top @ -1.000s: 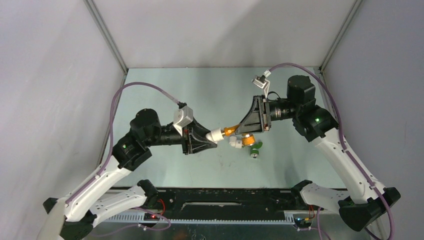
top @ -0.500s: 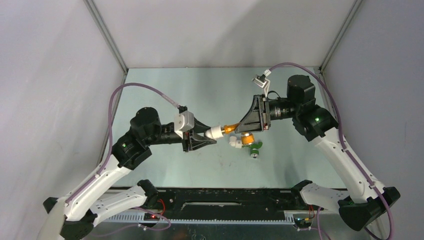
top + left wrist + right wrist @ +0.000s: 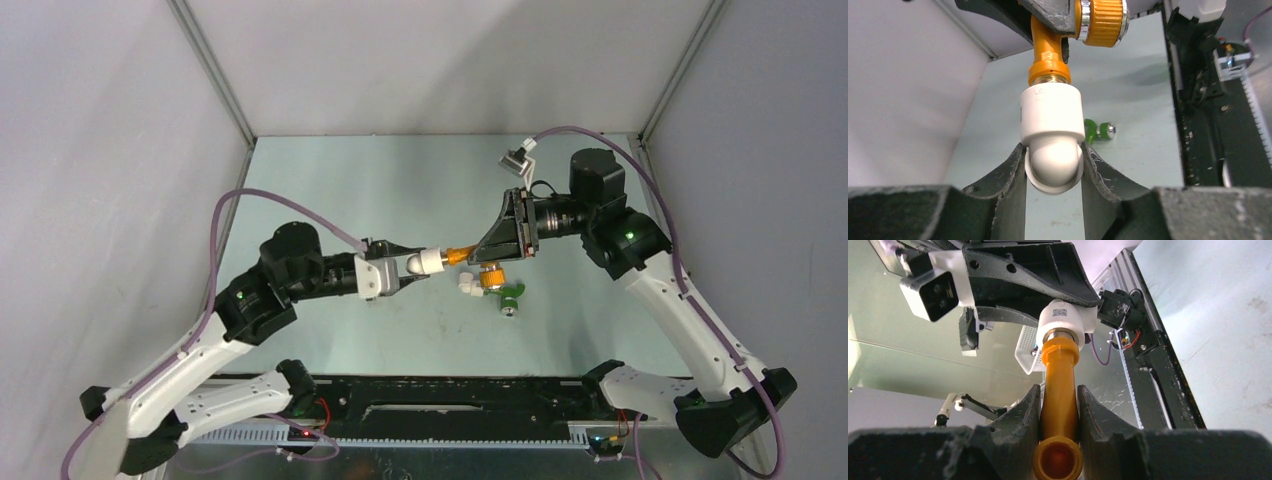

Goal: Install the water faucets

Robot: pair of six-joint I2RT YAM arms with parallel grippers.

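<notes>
Left gripper (image 3: 1053, 167): pinching rounded bend of white elbow fitting (image 3: 1052, 117).
Right gripper (image 3: 1060, 399): clamped on stem of orange faucet (image 3: 1060, 365), knob on near side.
Both held in mid-air over table (image 3: 400, 180) centre, threaded end seated in elbow socket.
Green faucet (image 3: 511, 297) lies on table just near-right of joint, beside second white elbow (image 3: 467, 285).

Likely step: screwing faucet and elbow together.
- Keep axes in line.
- Right holds steady, left rolls wrist.
- Light inward push; watch for cross-threading.

Versus one second ago:
- Left wrist has rolled; its camera housing (image 3: 371, 278) swung from top to near side.
- Cable (image 3: 290, 200) loop has shifted.
- Joint is in same spot.
</notes>
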